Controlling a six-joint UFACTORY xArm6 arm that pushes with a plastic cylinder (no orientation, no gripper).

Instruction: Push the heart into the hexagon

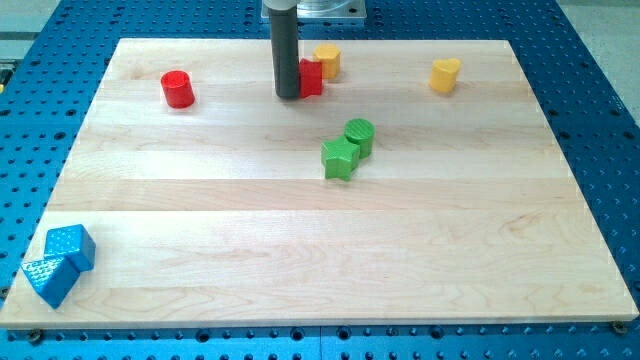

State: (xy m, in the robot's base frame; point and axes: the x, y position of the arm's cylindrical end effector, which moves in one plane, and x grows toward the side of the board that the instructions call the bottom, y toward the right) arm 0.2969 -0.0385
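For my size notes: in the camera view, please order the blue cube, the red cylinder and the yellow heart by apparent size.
1. blue cube, though it is nearest the view's bottom, which may enlarge it.
2. red cylinder and yellow heart look alike; unranked.

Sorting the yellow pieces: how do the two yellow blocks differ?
The yellow heart stands alone toward the view's right; the yellow hexagon sits beside a red block, close to my tip. The heart shows a notched top; the hexagon's top is flat-sided. Both are yellow, near the board's top edge.

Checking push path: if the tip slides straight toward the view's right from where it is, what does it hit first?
My tip sits against the left side of the red block, so that comes first. The yellow hexagon is just behind it, toward the view's top; depth is hard to judge.
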